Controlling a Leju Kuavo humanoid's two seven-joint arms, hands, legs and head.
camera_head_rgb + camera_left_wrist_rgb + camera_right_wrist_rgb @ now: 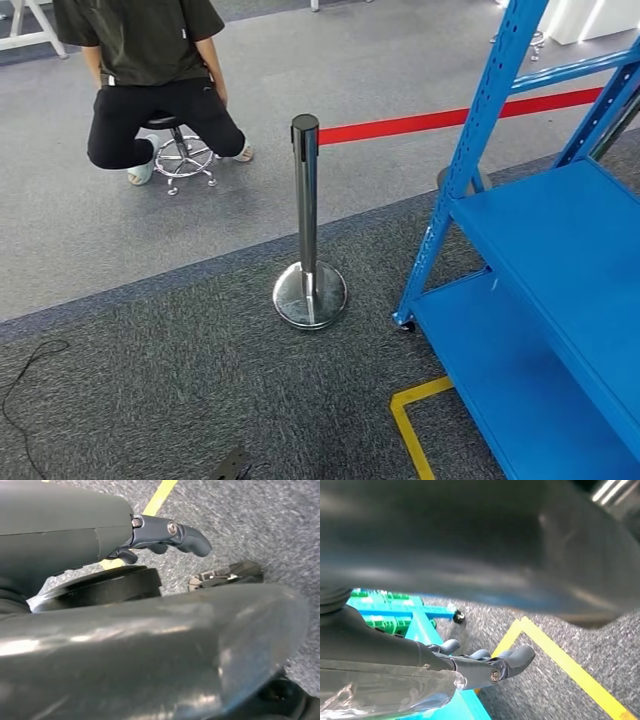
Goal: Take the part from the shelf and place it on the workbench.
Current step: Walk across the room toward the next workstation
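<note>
Blue metal shelf at frame right, no part on it that I can see

My left hand and right hand hang with fingers loose, holding nothing; could be heading for pickup or done.

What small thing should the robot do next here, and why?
Probably turn and look around. Its left hand and right hand hang holding nothing, and the boards of the blue shelf seen ahead are bare. Whether the part is yet to fetch or already on the workbench, I cannot tell.
</note>
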